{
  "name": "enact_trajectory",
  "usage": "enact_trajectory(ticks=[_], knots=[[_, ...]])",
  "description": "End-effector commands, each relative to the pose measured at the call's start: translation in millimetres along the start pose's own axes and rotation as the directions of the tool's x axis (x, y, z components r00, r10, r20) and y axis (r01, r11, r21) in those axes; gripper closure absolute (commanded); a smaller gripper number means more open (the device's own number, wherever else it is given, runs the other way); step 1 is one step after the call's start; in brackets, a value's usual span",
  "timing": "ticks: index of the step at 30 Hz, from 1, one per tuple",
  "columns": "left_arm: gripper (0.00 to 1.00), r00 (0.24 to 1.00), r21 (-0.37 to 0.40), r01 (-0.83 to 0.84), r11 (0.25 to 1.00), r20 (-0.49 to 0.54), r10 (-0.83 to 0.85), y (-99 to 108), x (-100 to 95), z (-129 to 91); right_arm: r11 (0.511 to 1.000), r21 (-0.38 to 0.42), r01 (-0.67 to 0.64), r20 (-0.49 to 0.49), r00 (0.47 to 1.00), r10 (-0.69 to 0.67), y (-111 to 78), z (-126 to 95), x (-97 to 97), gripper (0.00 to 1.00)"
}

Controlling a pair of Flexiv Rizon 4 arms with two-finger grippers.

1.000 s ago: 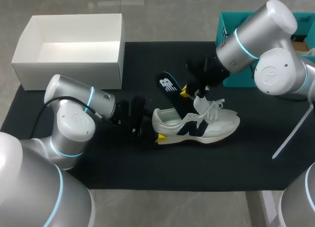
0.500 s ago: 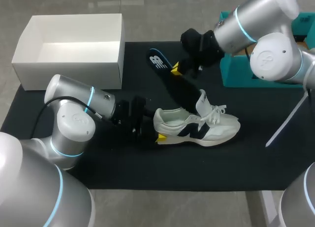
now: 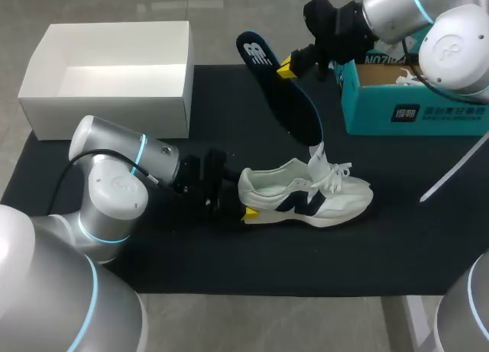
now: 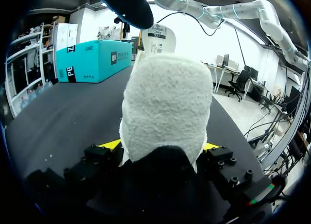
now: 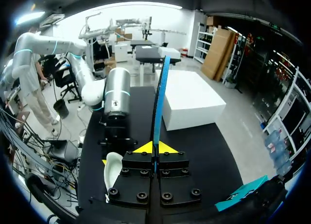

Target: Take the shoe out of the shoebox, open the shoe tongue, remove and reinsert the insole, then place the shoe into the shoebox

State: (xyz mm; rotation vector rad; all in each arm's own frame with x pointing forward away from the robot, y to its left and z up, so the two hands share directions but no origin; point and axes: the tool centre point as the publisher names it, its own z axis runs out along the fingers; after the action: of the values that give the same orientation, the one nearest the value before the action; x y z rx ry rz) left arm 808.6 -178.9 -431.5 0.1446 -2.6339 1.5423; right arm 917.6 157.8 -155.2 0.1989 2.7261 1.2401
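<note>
Your left gripper [image 3: 243, 201] clamps the shoe [image 3: 306, 195] heel; your right gripper [image 3: 286, 68] pinches the insole [image 3: 286, 100], shoe below it.

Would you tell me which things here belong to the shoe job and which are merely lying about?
In the job: shoe; insole; left end effector; right end effector; one of the two boxes, white box or teal box, I cannot tell which.
Lying about: the other box; black mat.

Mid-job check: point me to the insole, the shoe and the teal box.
insole [image 3: 294, 111], head view, the dark middle of its length.
shoe [image 3: 306, 199], head view, the side of the upper.
teal box [image 3: 451, 117], head view, its front wall.
</note>
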Motion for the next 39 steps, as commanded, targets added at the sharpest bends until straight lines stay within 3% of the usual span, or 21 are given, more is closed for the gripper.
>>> enact_trajectory(ticks=[1,36,39], knots=[[1.00,1.000,-0.001,0.000,1.000,-0.001,0.000,1,-0.8,2,1.000,-0.025,0.008,0.013,1.000,-0.008,-4.3,-10,7.4,1.00],[1.00,1.000,-0.001,0.000,1.000,-0.001,0.000,1,-0.8,2,1.000,-0.025,0.008,0.013,1.000,-0.008,-4.3,-10,7.4,1.00],[1.00,1.000,-0.001,0.000,1.000,-0.001,0.000,1,-0.8,2,0.983,-0.152,-0.107,0.075,0.990,0.119,0.4,-23,13.0,1.00]])
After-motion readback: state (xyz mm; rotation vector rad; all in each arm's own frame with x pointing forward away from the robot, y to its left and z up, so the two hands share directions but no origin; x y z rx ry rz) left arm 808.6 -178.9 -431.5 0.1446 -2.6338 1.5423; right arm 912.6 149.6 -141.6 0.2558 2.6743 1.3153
